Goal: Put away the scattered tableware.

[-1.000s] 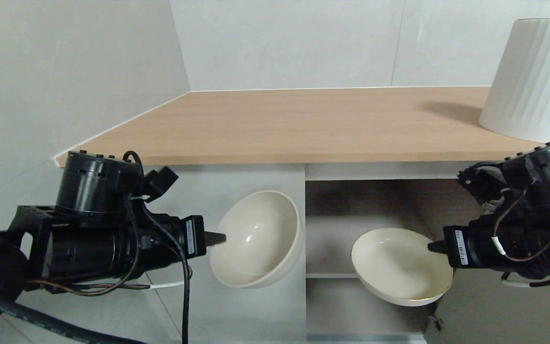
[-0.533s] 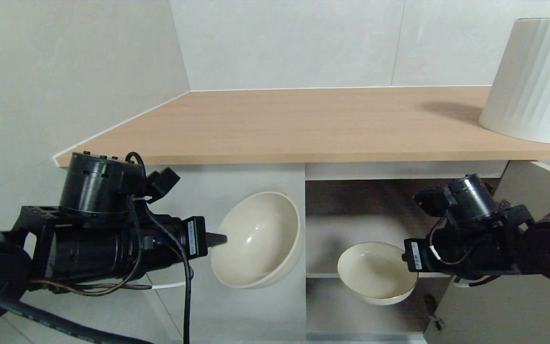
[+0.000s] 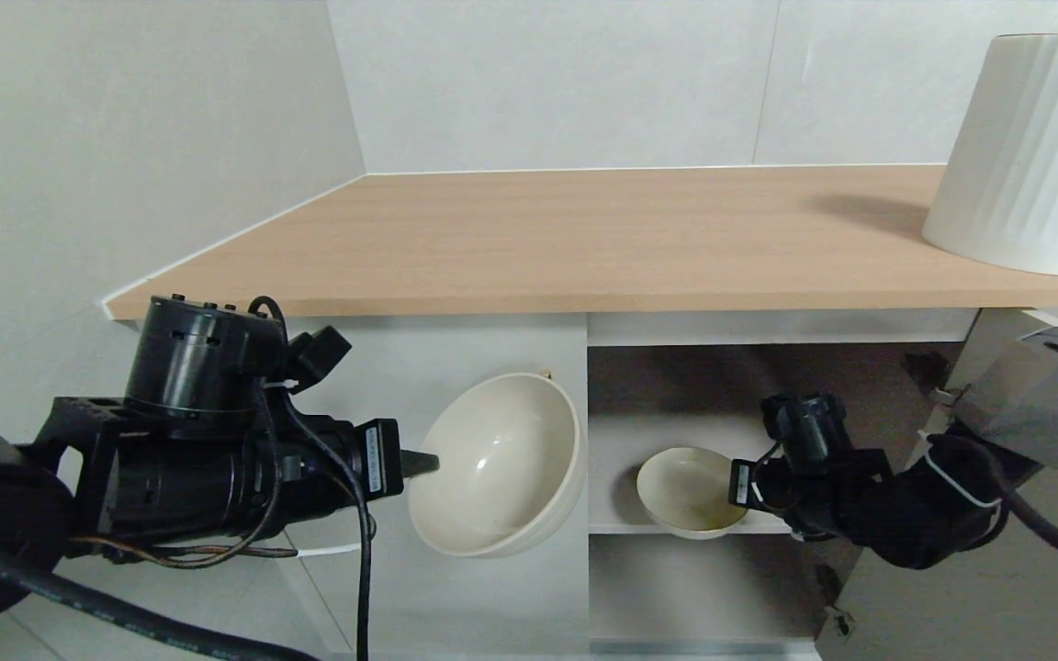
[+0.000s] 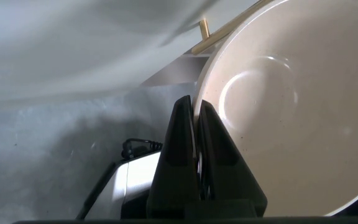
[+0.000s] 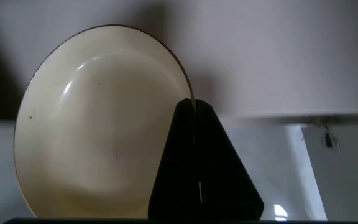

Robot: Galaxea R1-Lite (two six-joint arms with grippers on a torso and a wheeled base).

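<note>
My left gripper (image 3: 426, 462) is shut on the rim of a large cream bowl (image 3: 495, 464), held tilted in front of the closed grey cabinet door. In the left wrist view its fingers (image 4: 194, 134) pinch the bowl (image 4: 291, 99) at the rim. My right gripper (image 3: 738, 484) is shut on the rim of a smaller cream bowl (image 3: 685, 488), which is inside the open cabinet just above the middle shelf (image 3: 621, 528). In the right wrist view the fingers (image 5: 194, 124) clamp this bowl (image 5: 98, 124) at its edge.
A wooden countertop (image 3: 584, 239) runs above the cabinet, with a white ribbed lampshade-like cylinder (image 3: 1029, 151) at its far right. The cabinet's right door (image 3: 1039, 404) stands open beside my right arm. Below the middle shelf is a lower compartment (image 3: 694, 588).
My right arm has carried the smaller bowl away from me, deep into the open cabinet and down toward the middle shelf. The left arm and its bowl have barely moved.
</note>
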